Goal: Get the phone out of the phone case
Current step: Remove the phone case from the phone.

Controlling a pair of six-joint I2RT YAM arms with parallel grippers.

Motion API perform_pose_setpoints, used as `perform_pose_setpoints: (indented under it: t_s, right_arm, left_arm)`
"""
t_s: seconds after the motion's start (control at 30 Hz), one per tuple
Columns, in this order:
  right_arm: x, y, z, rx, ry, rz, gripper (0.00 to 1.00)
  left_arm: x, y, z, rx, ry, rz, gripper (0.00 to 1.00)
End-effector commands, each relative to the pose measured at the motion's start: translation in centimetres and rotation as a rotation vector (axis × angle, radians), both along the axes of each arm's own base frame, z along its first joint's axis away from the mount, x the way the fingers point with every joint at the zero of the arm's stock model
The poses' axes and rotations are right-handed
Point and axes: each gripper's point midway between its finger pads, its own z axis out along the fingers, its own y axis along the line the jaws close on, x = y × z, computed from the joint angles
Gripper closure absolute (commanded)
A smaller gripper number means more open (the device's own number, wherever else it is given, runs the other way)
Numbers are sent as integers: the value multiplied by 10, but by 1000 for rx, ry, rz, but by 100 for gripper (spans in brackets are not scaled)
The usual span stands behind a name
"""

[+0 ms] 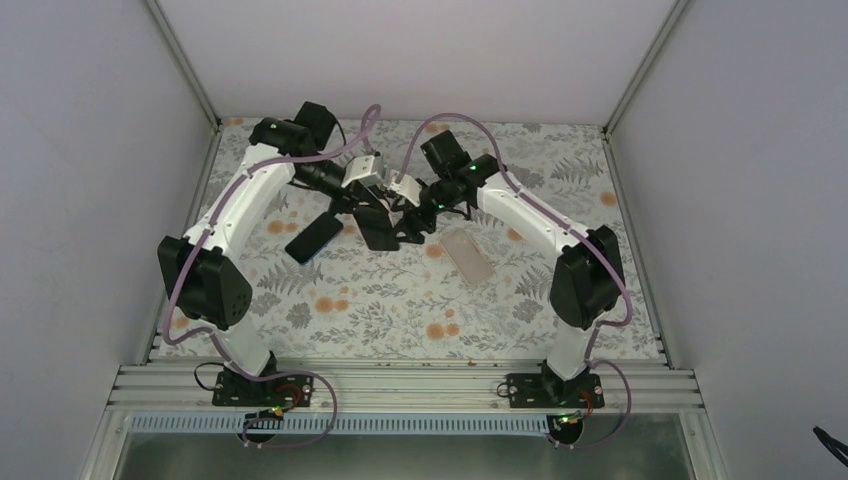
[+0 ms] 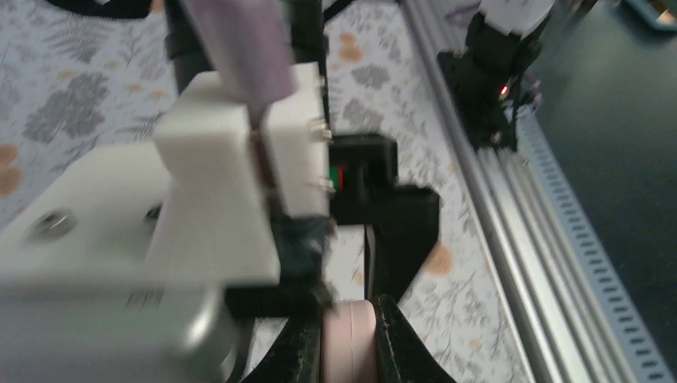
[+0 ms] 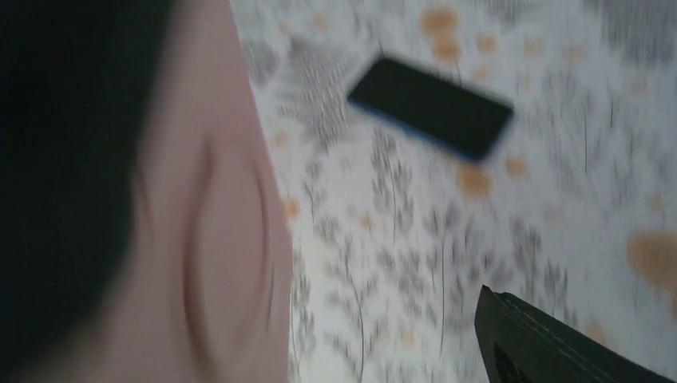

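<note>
A dark phone (image 1: 314, 238) with a blue edge lies flat on the floral table, bare and left of both grippers; it also shows in the right wrist view (image 3: 431, 105). My left gripper (image 2: 349, 309) is shut on the edge of a pink phone case (image 2: 349, 347) and holds it above the table at mid-back (image 1: 372, 222). My right gripper (image 1: 408, 228) is close against the left one. In the right wrist view the pink case (image 3: 215, 239) fills the left side, one black finger (image 3: 527, 335) stands far to its right, and the other finger is hidden.
A pale, pinkish flat rectangle (image 1: 468, 256) lies on the table right of the grippers, under the right forearm. The floral mat (image 1: 400, 310) ends at a metal rail (image 1: 400, 385) at the near edge. Enclosure walls stand on three sides.
</note>
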Motion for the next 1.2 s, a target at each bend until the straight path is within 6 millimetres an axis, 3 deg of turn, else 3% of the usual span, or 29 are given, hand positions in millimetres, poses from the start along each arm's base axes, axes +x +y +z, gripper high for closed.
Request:
perform_pose_setpoints:
  t_s: [0.0,0.1,0.2,0.33,0.5,0.63,0.9,1.17]
  right_arm:
    - [-19,50,86,359,-90,160,14]
    - [-20,47,96,384,-133,137,14]
    - [-15,44,93,367,-163,111,14]
    - [-23,30,77,275,-175,152,11]
    - [-42,-9,33,82,-128,188,10]
    - [-39,-28,37,128,-214,83,11]
    - [-6,-21,26,156,-255,-48,17]
    - [13,-9,41,218,-296,-80,18]
  left_arm:
    - [-15,-10,39,-184,29,-52,98]
    - [-10,0,42,-195,14,-24,98]
    - [-3,12,47,-218,0,10,98]
    - [4,24,45,-212,-12,47,98]
    - [9,36,43,-206,-20,81,98]
    - [6,37,52,-233,-31,80,98]
    - [1,34,61,-273,-25,68,98]
    - [-3,30,64,-320,7,49,98]
